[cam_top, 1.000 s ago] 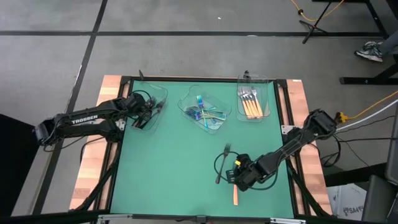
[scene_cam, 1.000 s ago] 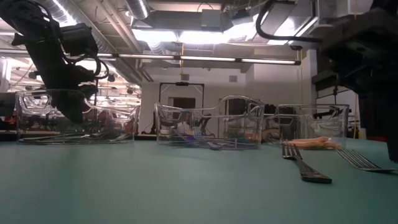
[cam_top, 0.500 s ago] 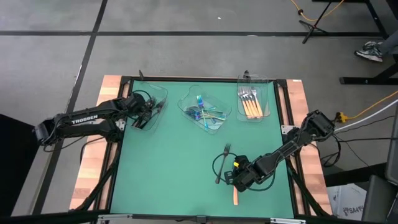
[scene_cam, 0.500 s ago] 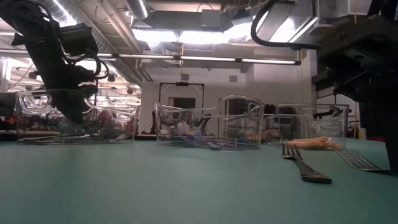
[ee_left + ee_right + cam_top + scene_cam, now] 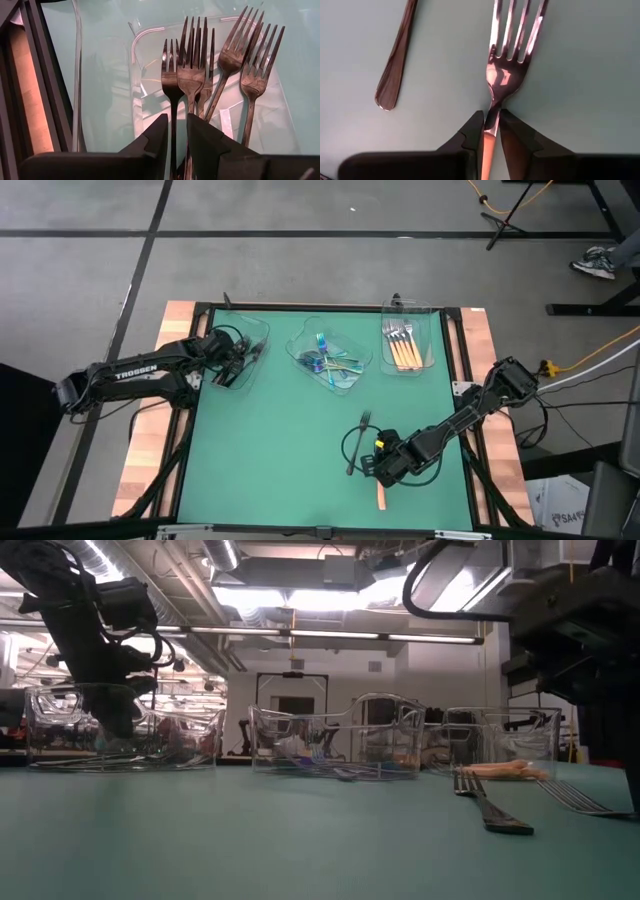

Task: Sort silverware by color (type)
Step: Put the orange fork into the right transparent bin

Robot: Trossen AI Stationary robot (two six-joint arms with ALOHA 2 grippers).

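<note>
My right gripper (image 5: 385,465) stands near the table's front right, part open around a silver fork with an orange handle (image 5: 512,45) that lies on the green mat. A dark fork (image 5: 357,442) lies just to its left. My left gripper (image 5: 240,360) is inside the clear left tray (image 5: 252,335), over several dark forks (image 5: 240,65), with one dark fork's handle between its fingers. The middle tray (image 5: 300,350) holds iridescent blue-purple pieces. In the right tray (image 5: 432,340) lie orange-handled forks. My left gripper has a dark fork's handle (image 5: 173,112) between its two fingers, which slant down from the table's left and lie along the fork. Its tines point away over the other forks; whether it is lifted clear, I cannot tell. My right gripper is part open around the fork's neck (image 5: 492,117), where the silver meets the orange handle. The fingers (image 5: 474,131) come from above, pointing steeply down, one on each side. The fork lies flat on the mat, and its orange handle end (image 5: 379,496) sticks out toward the near edge.
Black rails and wood strips (image 5: 487,340) border the green mat. Bare mat (image 5: 270,450) stretches across the middle and near left. In the low view the three clear trays (image 5: 330,740) stand in a row at the far side.
</note>
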